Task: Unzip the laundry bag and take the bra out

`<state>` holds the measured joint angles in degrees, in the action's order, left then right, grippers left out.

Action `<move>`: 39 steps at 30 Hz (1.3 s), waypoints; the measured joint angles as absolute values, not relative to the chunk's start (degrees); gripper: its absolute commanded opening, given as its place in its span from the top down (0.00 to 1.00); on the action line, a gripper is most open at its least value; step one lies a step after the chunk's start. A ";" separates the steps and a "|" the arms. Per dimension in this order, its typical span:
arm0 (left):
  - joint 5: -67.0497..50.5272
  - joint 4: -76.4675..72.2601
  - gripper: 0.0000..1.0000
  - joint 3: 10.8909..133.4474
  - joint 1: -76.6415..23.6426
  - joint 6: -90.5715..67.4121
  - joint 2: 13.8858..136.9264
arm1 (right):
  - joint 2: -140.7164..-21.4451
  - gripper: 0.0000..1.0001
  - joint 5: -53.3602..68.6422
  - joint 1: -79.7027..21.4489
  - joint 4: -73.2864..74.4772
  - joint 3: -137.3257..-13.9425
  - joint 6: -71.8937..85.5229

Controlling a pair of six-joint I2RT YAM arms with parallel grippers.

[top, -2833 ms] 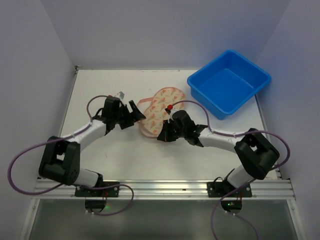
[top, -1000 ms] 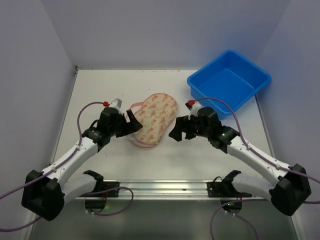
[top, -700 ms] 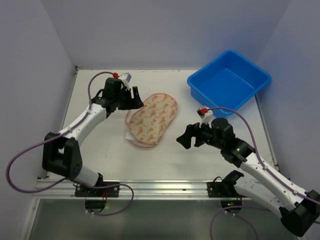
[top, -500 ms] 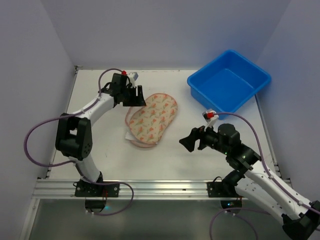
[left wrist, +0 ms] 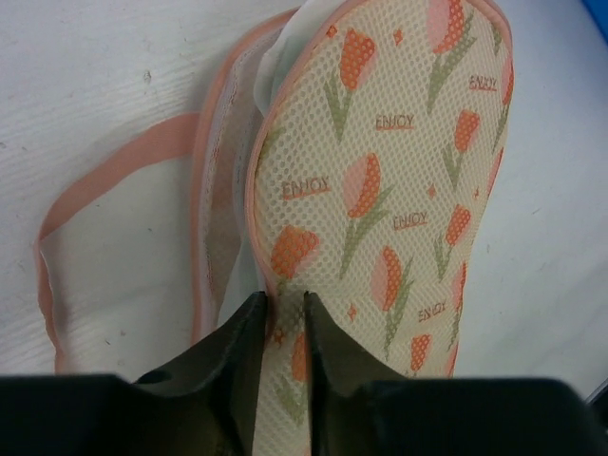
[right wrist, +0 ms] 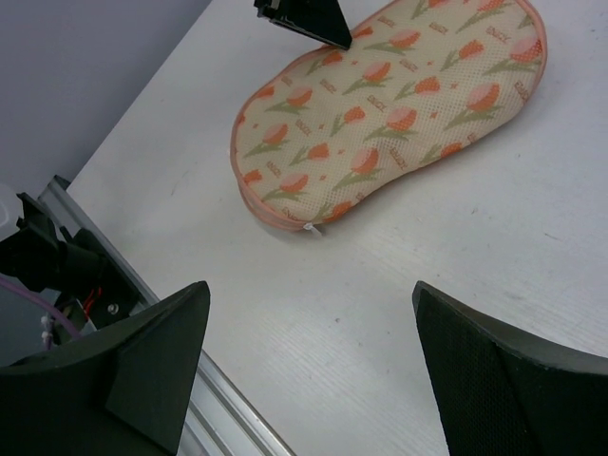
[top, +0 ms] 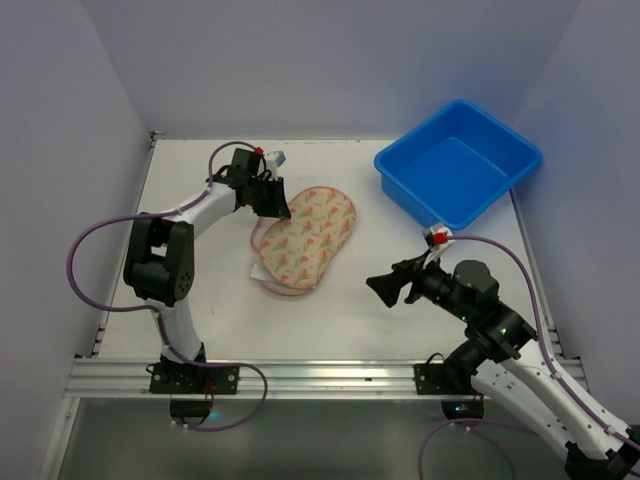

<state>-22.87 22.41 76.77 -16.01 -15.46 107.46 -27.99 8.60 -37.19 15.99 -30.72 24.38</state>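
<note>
Lying on the white table [top: 340, 320], left of the blue tub [top: 415, 200], is the laundry bag [top: 305, 235], print side up. The left gripper [left wrist: 282, 309] pinches its far pink rim, fingers almost together. The right gripper [top: 385, 286] gapes wide, empty, off to the bag's right.

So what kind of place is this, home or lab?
Probably a lab test cell: white table boxed in by plain walls, aluminium mounting rail at its near edge, with a laundry bag and blue tub as props.
</note>
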 measured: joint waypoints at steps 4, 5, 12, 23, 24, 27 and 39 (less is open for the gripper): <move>-23.59 22.37 0.92 76.77 -16.01 -15.42 107.48 | -27.97 0.11 8.47 -37.19 16.08 -30.59 24.43; -23.73 22.37 0.99 76.77 -16.03 -15.42 107.48 | -27.97 0.11 8.45 -37.19 16.12 -30.59 24.43; -23.97 22.37 1.00 76.77 -16.23 -15.42 107.39 | -27.33 0.11 8.40 -37.19 16.25 -30.50 24.49; -22.46 23.11 0.79 78.17 -30.37 -20.10 100.12 | -24.80 0.11 5.82 -37.19 17.28 -30.52 24.91; -22.31 22.90 0.77 78.35 -32.42 -20.71 99.50 | -24.21 0.11 5.43 -37.19 17.58 -30.52 25.02; -21.50 22.04 0.65 78.43 -38.24 -23.46 98.32 | -22.11 0.10 3.68 -37.19 18.61 -30.61 25.32; -18.90 15.90 0.20 80.05 -57.41 -32.45 101.03 | -8.38 0.01 -7.20 -37.19 21.02 -30.63 27.49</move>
